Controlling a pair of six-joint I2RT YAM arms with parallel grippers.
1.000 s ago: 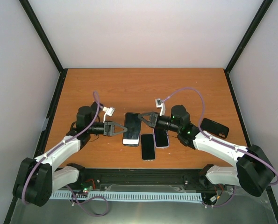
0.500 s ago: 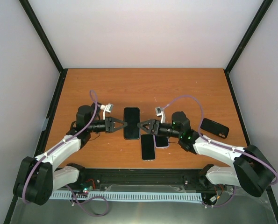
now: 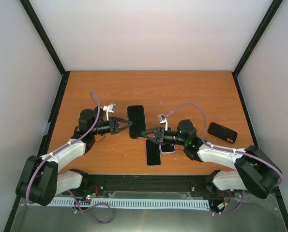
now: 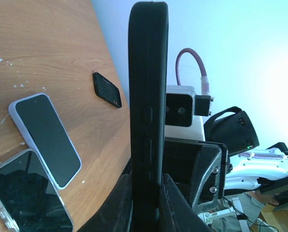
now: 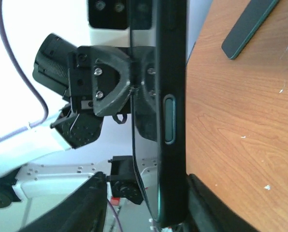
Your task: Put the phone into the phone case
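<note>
A black cased phone (image 3: 136, 121) is held off the table, edge-on in both wrist views. My left gripper (image 3: 124, 124) is shut on its left long edge; its fingers clamp both faces in the left wrist view (image 4: 147, 193), where the phone (image 4: 147, 96) shows its side buttons. My right gripper (image 3: 147, 133) is at the phone's near right corner. In the right wrist view (image 5: 144, 205) its jaws are open and straddle the phone (image 5: 172, 96), which lies against one finger, with a gap to the other. A thin edge stands slightly off the phone's face there.
A phone in a clear case (image 3: 153, 152) and a lilac phone (image 3: 167, 147) lie under my right arm; both show in the left wrist view (image 4: 27, 200) (image 4: 47, 137). A black case (image 3: 222, 132) lies at the right. A dark slab (image 5: 250, 26) lies flat on the table.
My left gripper has carried the black phone a little up the table, away from the arm bases. My right gripper has moved down and toward the arm bases, to the phone's near right corner.
</note>
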